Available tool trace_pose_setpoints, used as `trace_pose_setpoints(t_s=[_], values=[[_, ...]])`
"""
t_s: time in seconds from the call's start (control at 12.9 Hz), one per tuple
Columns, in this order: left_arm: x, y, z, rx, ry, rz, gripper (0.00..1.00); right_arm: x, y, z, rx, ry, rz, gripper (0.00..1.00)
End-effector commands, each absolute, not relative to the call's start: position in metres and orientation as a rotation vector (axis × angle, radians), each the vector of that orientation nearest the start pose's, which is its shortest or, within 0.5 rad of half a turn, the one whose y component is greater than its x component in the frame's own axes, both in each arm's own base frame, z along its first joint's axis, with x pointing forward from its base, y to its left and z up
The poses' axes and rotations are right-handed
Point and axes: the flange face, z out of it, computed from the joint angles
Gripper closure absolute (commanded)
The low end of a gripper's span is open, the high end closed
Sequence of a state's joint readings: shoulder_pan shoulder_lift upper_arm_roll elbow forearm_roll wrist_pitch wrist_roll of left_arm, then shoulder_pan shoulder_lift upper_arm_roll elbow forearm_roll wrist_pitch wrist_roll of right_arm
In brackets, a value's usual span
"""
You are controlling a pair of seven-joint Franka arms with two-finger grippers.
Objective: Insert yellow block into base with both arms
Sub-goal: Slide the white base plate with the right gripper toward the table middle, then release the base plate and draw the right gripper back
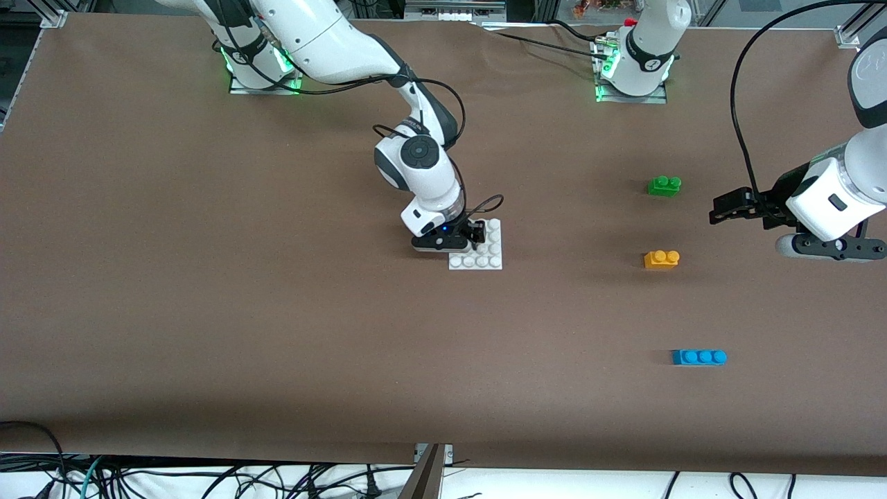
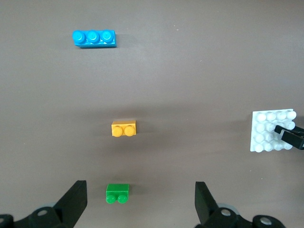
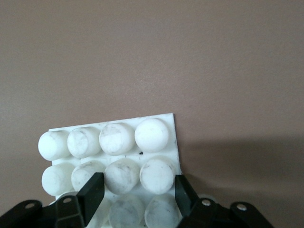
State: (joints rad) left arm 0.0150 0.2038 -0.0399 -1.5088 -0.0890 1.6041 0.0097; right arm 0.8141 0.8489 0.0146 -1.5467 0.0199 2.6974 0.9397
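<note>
Yellow block: I see the yellow block (image 1: 661, 259) lying alone on the brown table (image 1: 208, 312), studs up, toward the left arm's end, touched by neither claw.
Block's neighbours: the green brick (image 1: 664, 186) lies farther from the front camera than it, and the blue three-stud brick (image 1: 699, 357) nearer; all three are well apart.
Left claw: my left claw (image 1: 721, 208) hangs in the air over bare table toward the left arm's end, past the bricks. Its fingers (image 2: 73, 202) stand wide apart with nothing between them.
Block against left claw: in the left wrist view the yellow block (image 2: 124, 129) lies ahead of the spread fingers, roughly in line with the gap, with the green brick (image 2: 117, 194) closer to the claw and the blue brick (image 2: 94, 38) farthest out.
Base: the white base (image 1: 485, 253) lies flat near the middle of the table, well apart from the yellow block.
Right claw: my right claw (image 1: 477, 234) is down on the base at the edge toward the right arm. In the right wrist view its fingers (image 3: 93, 190) are apart, straddling studs of the base (image 3: 114, 142); I cannot tell whether they press on them.
Block against right claw: well apart, the block toward the left arm's end.
</note>
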Motion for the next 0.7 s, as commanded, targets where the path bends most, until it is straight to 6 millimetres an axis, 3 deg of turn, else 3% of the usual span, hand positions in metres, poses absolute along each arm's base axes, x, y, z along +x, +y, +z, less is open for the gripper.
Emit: trace_pose_setpoints(t_s=[0.0, 0.23, 0.46, 0.62], values=[[0.614, -0.023, 0.544, -3.23, 0.077, 0.176, 0.0, 0.495, 0.539, 0.155, -2.89, 0.218, -0.253, 0.32], [0.614, -0.022, 0.544, -3.23, 0.077, 0.176, 0.0, 0.514, 0.531, 0.178, -2.936, 0.255, -0.223, 0.25], [0.614, -0.021, 0.543, -3.23, 0.072, 0.183, 0.0, 0.539, 0.531, 0.234, -3.05, 0.281, -0.131, 0.12], [0.614, -0.018, 0.542, -3.23, 0.064, 0.185, 0.0, 0.553, 0.526, 0.277, -3.089, 0.306, -0.084, 0.11]])
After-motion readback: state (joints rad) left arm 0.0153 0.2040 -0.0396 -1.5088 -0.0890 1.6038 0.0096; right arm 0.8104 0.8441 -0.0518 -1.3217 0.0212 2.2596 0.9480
